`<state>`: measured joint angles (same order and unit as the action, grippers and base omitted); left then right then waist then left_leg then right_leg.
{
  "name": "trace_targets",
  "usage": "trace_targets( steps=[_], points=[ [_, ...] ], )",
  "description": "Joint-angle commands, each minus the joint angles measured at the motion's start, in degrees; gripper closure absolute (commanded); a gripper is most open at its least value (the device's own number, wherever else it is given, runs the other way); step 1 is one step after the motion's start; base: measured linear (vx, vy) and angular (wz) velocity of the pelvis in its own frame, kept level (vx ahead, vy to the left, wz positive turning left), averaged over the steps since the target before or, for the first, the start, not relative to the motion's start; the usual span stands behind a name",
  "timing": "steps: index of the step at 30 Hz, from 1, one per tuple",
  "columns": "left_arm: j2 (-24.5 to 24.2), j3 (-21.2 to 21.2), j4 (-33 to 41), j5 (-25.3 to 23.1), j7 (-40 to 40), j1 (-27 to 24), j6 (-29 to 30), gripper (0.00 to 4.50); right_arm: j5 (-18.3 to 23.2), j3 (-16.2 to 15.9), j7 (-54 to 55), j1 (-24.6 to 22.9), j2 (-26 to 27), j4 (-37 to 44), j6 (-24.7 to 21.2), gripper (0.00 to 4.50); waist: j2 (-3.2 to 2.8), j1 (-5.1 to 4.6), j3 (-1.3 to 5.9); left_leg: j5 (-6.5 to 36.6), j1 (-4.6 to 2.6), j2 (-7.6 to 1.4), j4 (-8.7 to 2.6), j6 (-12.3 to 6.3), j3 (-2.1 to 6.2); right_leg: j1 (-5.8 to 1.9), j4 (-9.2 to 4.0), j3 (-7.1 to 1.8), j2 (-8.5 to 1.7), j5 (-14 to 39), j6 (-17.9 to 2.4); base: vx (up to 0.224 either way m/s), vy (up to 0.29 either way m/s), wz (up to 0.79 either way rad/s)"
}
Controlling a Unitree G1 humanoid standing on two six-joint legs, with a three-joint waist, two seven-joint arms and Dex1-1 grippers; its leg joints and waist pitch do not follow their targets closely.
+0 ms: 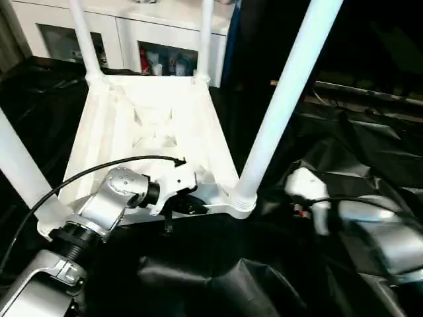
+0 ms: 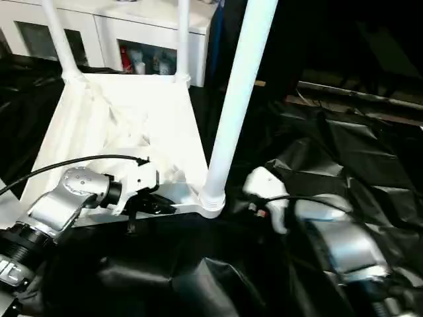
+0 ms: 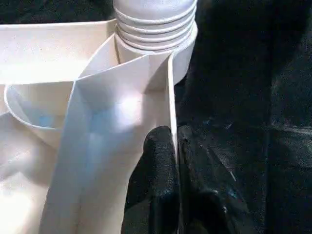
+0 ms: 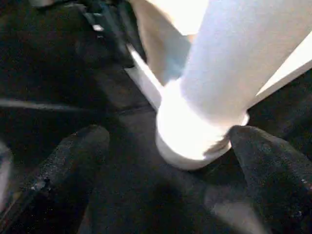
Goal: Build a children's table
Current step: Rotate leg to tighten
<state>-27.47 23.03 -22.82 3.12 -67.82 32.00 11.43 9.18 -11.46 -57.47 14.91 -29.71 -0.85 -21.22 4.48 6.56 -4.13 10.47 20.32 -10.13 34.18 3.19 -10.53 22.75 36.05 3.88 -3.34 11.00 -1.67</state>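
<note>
Pinching the near rim of the upturned tabletop [image 1: 152, 125] with my left gripper [image 3: 173, 161], jaws pressed together on the thin wall, I steady it on the black-draped counter [image 1: 218, 277]. Four legs stand in their corner sockets; the near-right leg [image 1: 281, 99], at 3 o'clock from that grip, looks like the one to seat. My right gripper [image 4: 165, 156] is moving spread toward its base from the right, forearm low and level; closing and twisting should come next
</note>
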Motion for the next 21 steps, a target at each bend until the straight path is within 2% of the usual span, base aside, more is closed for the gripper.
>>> trace_targets(
  steps=[1,3,6,8,11,13,17,18,21],
  points=[
    [1.21,0.24,0.76,1.24,-1.11,-0.23,-0.02,4.43,-1.95,-0.27,3.34,2.01,1.23,-2.83,1.77,0.0,-0.31,-0.12,4.08,10.68,-0.38,-3.36,-3.9,0.18,1.56,-2.63,-5.04,-3.29,-5.65,16.18,-8.97,0.0,0.0,0.0],
    [1.31,0.21,0.72,1.13,-1.11,-0.28,-0.07,4.43,-2.33,-0.08,5.4,3.24,2.78,-4.89,2.09,0.0,-0.4,0.02,4.05,10.91,-0.77,-3.44,-3.82,0.25,1.41,-2.4,-5.04,-3.41,-5.62,15.6,-9.23,0.0,0.0,0.0],
    [1.35,0.1,0.66,1.04,-1.11,-0.33,-0.09,4.43,-2.3,0.15,5.79,3.7,3.42,-5.64,2.09,0.0,-0.56,0.08,4.05,10.45,-0.72,-3.47,-3.88,0.17,1.38,-2.5,-4.82,-3.48,-5.56,13.8,-9.61,0.0,0.0,0.0],
    [1.4,0.0,0.62,0.94,-1.11,-0.33,-0.09,4.43,-2.06,0.32,5.7,3.82,3.7,-5.96,2.2,0.0,-0.27,0.07,4.14,10.02,-0.48,-3.41,-3.86,-0.05,1.38,-2.8,-4.73,-3.48,-5.63,13.15,-9.52,0.0,0.0,0.0],
    [1.47,-0.36,0.39,0.68,-1.17,-0.39,-0.07,4.43,-0.23,0.69,4.45,3.98,4.43,-6.72,1.91,0.0,-0.43,0.07,4.08,10.45,-0.46,-3.4,-3.84,-0.28,1.38,-2.78,-4.91,-3.45,-5.7,14.56,-9.17,0.0,0.0,0.0],
    [1.53,-0.41,0.32,0.58,-1.14,-0.44,-0.11,4.5,-0.16,0.56,4.25,3.96,4.56,-7.18,2.12,0.3,-0.48,0.04,4.02,10.86,-0.45,-3.43,-3.89,-0.17,1.45,-2.77,-4.99,-3.44,-5.7,15.48,-8.89,0.0,0.0,0.0],
    [1.66,-0.49,0.23,0.47,-1.11,-0.46,-0.14,4.5,0.08,0.36,4.23,4.02,5.15,-7.78,2.35,0.5,-0.52,0.03,4.05,10.97,-0.54,-3.41,-3.9,0.06,1.43,-2.65,-5.1,-3.45,-5.67,16.07,-8.64,0.0,0.0,0.0],
    [1.7,-0.51,0.16,0.44,-1.1,-0.43,-0.16,4.5,0.2,0.37,4.18,4.09,5.34,-7.92,2.38,0.75,-0.55,0.03,4.02,10.99,-0.5,-3.4,-3.91,0.06,1.44,-2.66,-5.08,-3.45,-5.68,16.02,-8.68,0.0,0.0,0.0],
    [1.82,-0.59,-0.09,0.28,-1.09,-0.29,-0.29,4.5,0.68,0.03,3.79,4.7,6.16,-8.78,2.63,0.87,-0.5,0.0,4.07,10.55,-0.47,-3.42,-3.9,-0.02,1.43,-2.67,-4.94,-3.45,-5.7,14.84,-9.14,0.0,0.0,0.0]
  ],
)
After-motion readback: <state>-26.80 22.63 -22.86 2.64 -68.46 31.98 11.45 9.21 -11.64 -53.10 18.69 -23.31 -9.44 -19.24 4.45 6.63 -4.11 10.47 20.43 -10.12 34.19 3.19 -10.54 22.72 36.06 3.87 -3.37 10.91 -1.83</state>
